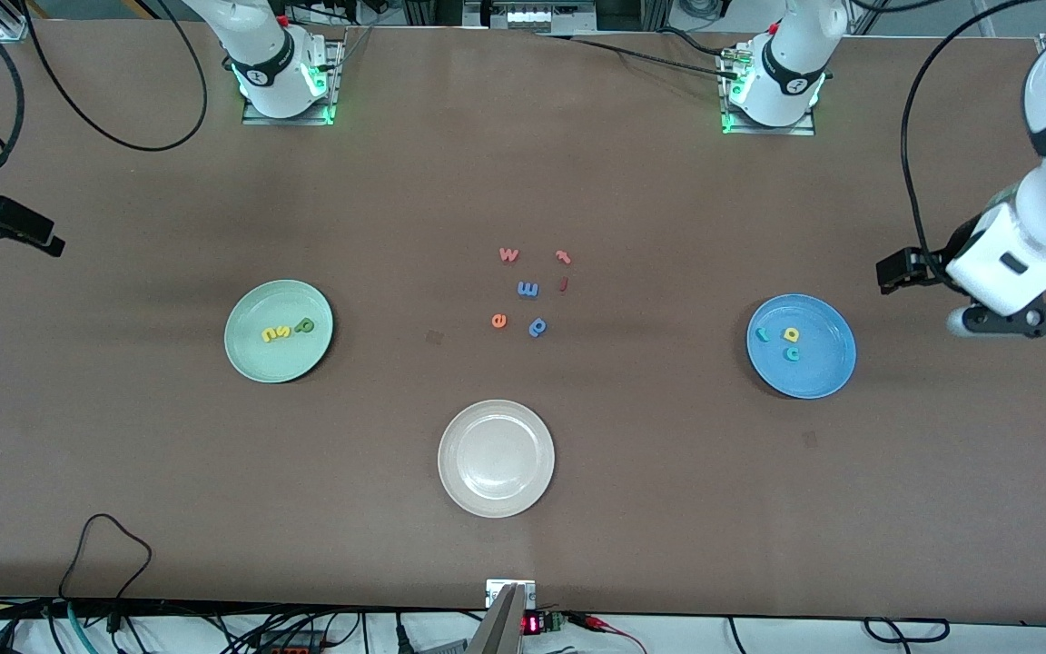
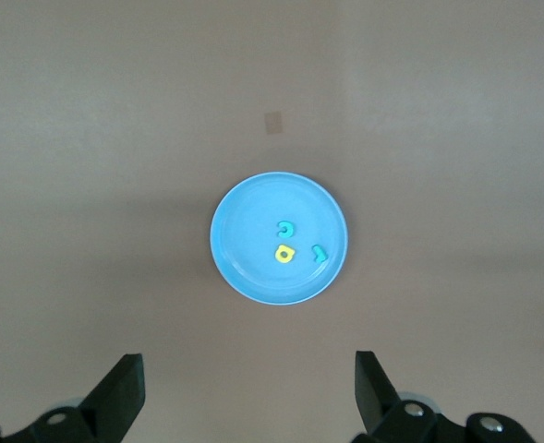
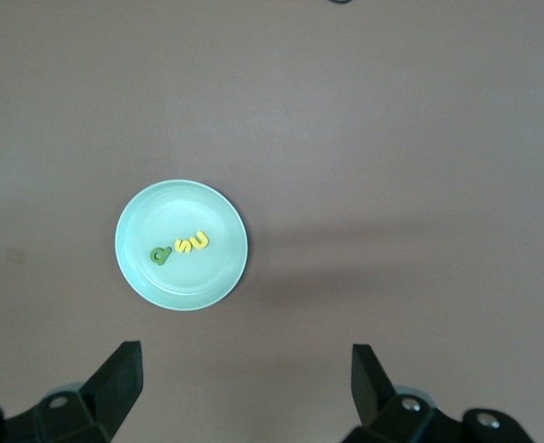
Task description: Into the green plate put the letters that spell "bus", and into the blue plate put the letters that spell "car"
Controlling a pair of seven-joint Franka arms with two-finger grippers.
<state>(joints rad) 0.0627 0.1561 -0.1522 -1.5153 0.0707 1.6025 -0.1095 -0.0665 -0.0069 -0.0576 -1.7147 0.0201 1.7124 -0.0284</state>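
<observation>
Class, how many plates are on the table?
3: green plate toward the right arm's end, blue plate toward the left arm's end, white plate nearest the front camera.

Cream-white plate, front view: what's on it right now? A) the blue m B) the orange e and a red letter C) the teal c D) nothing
D: the cream-white plate shows only bare surface; the blue m and orange e lie on the table farther from the front camera, and the teal c sits in the blue plate.
</observation>
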